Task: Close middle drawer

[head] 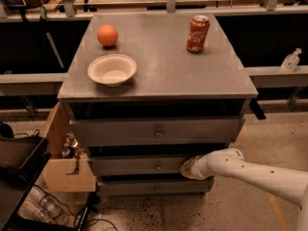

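The grey cabinet [159, 57] has three drawers. The middle drawer [137, 166] is a low, wide grey front with a small round knob [158, 167], and it sits slightly out from the cabinet. The taller top drawer [154, 130] stands further out above it. The lowest drawer [154, 186] is below. My white arm [250, 172] reaches in from the lower right. My gripper [186, 168] is at the right part of the middle drawer's front, right of the knob, pressed close against it.
On the cabinet top are an orange [107, 35], a white bowl [112, 70] and a red soda can [198, 33]. A cardboard box [67, 170] stands against the cabinet's left side. A dark bin [19, 162] and cables are at the lower left. A plastic bottle [290, 60] sits at the right.
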You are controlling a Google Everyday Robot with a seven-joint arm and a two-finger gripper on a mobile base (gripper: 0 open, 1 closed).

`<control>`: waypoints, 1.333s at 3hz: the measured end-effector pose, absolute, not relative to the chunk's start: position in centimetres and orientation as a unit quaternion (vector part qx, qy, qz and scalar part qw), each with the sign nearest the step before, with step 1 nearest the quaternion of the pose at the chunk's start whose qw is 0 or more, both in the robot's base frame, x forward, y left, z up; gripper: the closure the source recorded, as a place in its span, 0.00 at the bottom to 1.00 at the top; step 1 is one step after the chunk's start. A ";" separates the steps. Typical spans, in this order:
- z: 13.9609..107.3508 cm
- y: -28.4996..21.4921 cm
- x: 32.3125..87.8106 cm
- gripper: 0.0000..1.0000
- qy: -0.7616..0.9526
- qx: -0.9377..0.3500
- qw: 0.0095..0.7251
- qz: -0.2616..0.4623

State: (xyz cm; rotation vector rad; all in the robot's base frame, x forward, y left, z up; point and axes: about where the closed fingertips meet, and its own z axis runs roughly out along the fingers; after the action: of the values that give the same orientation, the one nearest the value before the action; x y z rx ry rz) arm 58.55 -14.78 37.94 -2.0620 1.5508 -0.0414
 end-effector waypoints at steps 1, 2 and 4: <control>37.9 -14.8 58.4 1.00 0.579 -0.767 0.276 -0.012; 37.5 -14.9 57.4 1.00 0.585 -0.764 0.271 0.007; 47.6 -21.0 51.7 1.00 0.641 -0.699 0.317 0.012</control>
State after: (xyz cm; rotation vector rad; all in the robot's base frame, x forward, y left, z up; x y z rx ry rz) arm 51.66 -21.03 47.59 -1.8402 1.6866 0.0319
